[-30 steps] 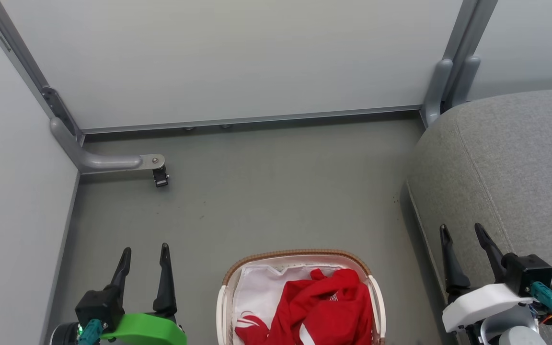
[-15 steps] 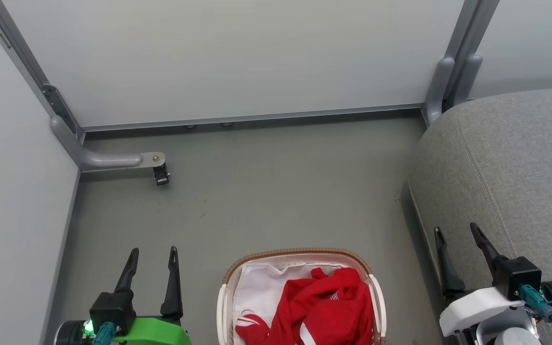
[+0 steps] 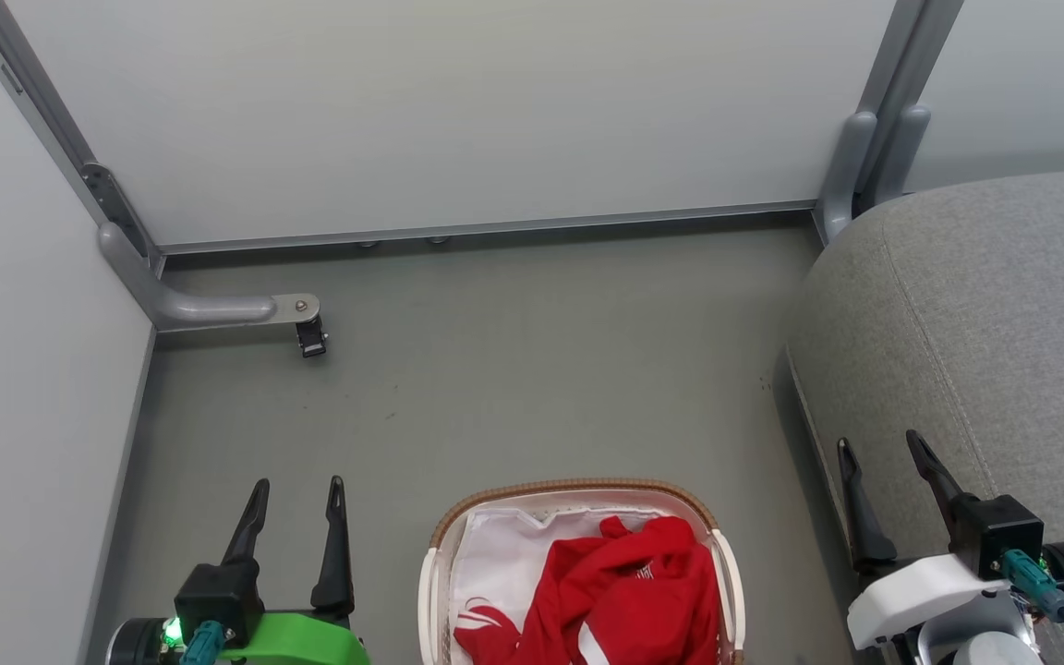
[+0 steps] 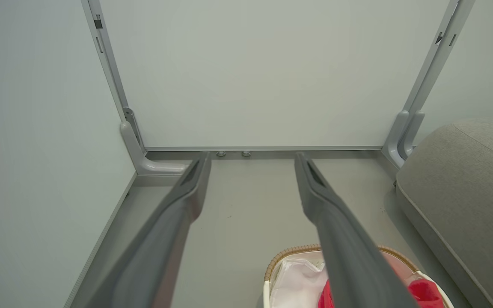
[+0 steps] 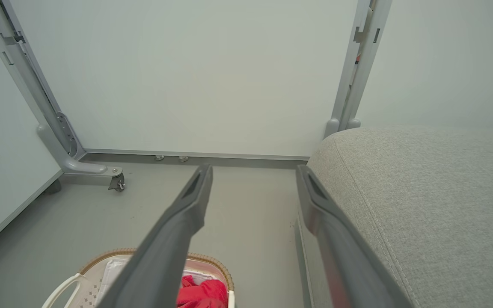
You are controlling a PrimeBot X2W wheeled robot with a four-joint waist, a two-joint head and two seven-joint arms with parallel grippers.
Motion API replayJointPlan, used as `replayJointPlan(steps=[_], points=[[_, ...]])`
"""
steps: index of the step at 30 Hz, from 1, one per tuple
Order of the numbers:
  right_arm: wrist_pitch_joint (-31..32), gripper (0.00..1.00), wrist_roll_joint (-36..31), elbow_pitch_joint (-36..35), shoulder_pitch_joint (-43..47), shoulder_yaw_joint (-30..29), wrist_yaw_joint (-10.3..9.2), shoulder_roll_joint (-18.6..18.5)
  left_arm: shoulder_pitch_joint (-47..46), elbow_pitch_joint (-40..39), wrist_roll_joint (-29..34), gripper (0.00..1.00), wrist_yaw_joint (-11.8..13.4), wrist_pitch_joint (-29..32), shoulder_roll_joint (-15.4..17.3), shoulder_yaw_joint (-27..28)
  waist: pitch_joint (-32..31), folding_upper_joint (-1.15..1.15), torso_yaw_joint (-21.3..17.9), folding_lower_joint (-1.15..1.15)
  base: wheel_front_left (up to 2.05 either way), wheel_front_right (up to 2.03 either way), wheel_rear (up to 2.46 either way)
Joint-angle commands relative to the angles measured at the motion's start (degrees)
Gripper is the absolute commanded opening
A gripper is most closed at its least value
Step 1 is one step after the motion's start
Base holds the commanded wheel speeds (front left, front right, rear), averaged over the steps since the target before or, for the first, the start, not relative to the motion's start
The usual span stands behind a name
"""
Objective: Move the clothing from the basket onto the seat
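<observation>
Between the two pairs of fingers, low on the floor (image 3: 513,369), the basket (image 3: 578,486) is seen, with the clothing (image 3: 629,591) heaped inside it on the side nearer the right fingers. The left gripper (image 3: 299,482) is held to the basket's left, its fingers spread wide with nothing between them. The right gripper (image 3: 877,440) is likewise spread and empty, its fingers set just over the rounded edge of the seat (image 3: 985,305). The white liner (image 3: 504,554) is exposed on the side nearer the left fingers.

No garment is seen on the visible part of the seat, so the step in hand is judged to be the first reach into the basket. It is probably done best if one pair of fingers is brought down over the highest fold of red cloth, well inside the basket's edge, and closed only once a thick bunch lies between the tips. The liner should be kept out of the pinch, since it could be dragged up with the garment and the light basket tipped. As the seat lies immediately beside the right fingers, the right arm is probably the better choice. The cloth should be raised clear of the basket before being carried sideways, and released well in from the cushion's edge so that it cannot slide off.
</observation>
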Motion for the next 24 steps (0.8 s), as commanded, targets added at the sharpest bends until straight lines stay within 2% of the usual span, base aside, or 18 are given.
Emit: replayJointPlan(steps=[1, 15, 24], points=[[-0.28, 1.0, -0.21, 0.07, 0.68, 0.02, -0.02, -0.32, 0.81, 0.02, 0.35, 1.0, 0.23, -0.04, 0.38, 0.01, 0.01, 0.69, 0.03, 0.0, 0.0, 0.0, 0.0], [-0.28, 1.0, -0.49, -0.59, 0.5, -0.18, -0.02, -0.33, 0.36, -0.71, 0.9, 1.0, 0.14, -0.03, 0.38, -0.61, 1.1, 0.69, -0.07, 0.0, 0.0, 0.0, 0.0], [-0.27, 1.0, -2.82, -2.91, -2.93, -1.78, -0.03, -0.33, -5.81, 1.03, 3.57, 1.0, -2.19, -0.01, 0.34, -4.15, 8.23, 0.69, -0.2, 0.0, 0.0, 0.0, 0.0]])
